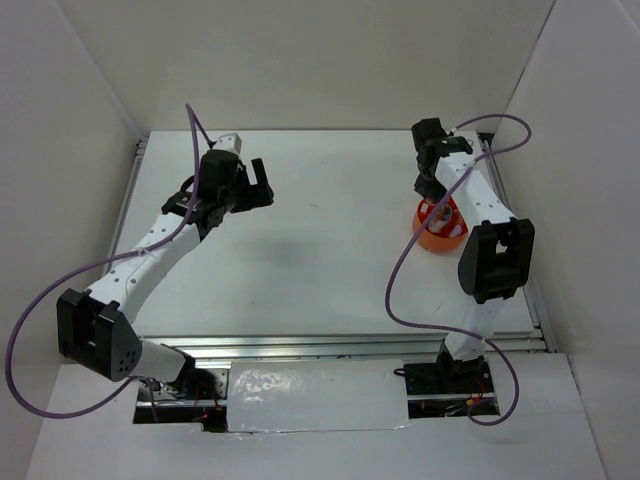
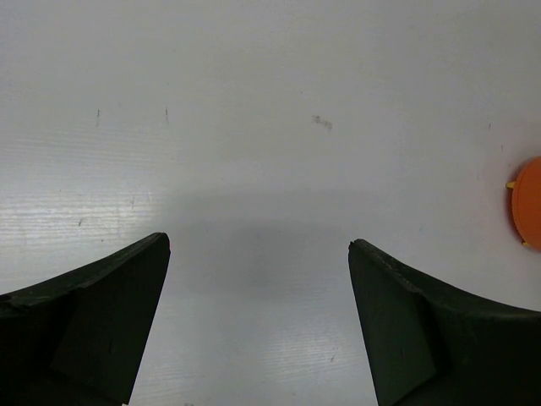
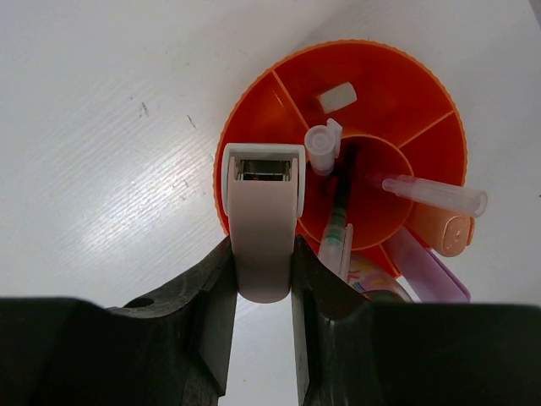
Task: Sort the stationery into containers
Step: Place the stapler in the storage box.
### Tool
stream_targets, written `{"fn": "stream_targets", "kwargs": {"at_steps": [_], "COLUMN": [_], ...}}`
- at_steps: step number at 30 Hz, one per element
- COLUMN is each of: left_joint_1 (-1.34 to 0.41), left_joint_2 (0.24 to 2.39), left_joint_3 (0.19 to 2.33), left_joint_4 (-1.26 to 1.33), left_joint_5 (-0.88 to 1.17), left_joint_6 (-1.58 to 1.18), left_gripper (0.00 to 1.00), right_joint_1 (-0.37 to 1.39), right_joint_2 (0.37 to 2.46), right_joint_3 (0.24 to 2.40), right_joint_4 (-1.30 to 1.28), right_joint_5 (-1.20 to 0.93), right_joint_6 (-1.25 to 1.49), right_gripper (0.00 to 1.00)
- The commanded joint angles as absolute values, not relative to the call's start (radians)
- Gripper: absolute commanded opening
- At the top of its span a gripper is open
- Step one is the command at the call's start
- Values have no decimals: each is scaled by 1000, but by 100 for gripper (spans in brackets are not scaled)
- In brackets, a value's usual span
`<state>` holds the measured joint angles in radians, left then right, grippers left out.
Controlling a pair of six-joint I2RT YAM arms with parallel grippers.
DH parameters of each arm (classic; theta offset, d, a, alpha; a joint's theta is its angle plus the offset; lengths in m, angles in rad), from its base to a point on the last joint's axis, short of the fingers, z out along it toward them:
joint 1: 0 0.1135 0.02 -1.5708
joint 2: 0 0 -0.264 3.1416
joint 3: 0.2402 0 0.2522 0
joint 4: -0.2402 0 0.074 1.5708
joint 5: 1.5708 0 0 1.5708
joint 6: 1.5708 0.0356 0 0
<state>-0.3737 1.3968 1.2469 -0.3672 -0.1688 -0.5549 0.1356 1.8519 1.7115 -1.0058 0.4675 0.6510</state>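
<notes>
We saw two arms and one container. On the left, the left hand [image 1: 264,185] hung over the far left part of the white worktop [image 1: 320,270]. Its two fingers [image 2: 110,304] were spread wide, with only bare worktop between them. In the left wrist view, a sliver of the orange tub [image 2: 529,213] showed at the right edge, well apart from that hand.

On the right, the one orange tub [image 1: 441,236] stood on the worktop near its right edge, and the right hand [image 1: 435,205] hung directly over it. In the right wrist view, the right hand [image 3: 262,251] had its fingers closed tight on one pale block [image 3: 264,199], which showed against the left rim of the tub [image 3: 397,85].

Inside the tub we counted:
- one small white block [image 3: 336,96] in a far outer compartment
- one clear cap [image 3: 324,145] at the inner ring
- one clear tube [image 3: 435,194] lying across the ring
- one peach block [image 3: 448,233] to the right
- one lilac piece [image 3: 427,266] to the right

Thin pens [image 3: 338,216] stood in the central ring. We could not tell how many there were.
</notes>
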Motion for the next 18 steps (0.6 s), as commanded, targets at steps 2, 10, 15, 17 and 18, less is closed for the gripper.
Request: {"fn": "stream_targets", "kwargs": {"at_steps": [2, 10, 15, 17, 18], "left_joint_1": [-365, -360, -360, -360, -360], "left_joint_2": [1390, 1396, 1399, 1397, 1399], "left_joint_3": [1256, 1261, 1259, 1261, 1261], "left_joint_4": [-357, -362, -360, -359, -360], "left_joint_5": [-155, -152, -149, -147, -147], "left_joint_6": [-565, -558, -560, -558, -558], "left_gripper": [99, 99, 99, 99, 99], "right_joint_1": [127, 123, 123, 124, 123], "right_joint_2": [1833, 1839, 1832, 1830, 1825], "right_joint_3": [1706, 1694, 1686, 1681, 1683], "right_joint_4": [-1006, -1002, -996, -993, -994], "right_joint_5": [480, 459, 454, 449, 445], "right_joint_6": [667, 664, 661, 658, 654], "right_gripper": [12, 25, 36, 44, 46]}}
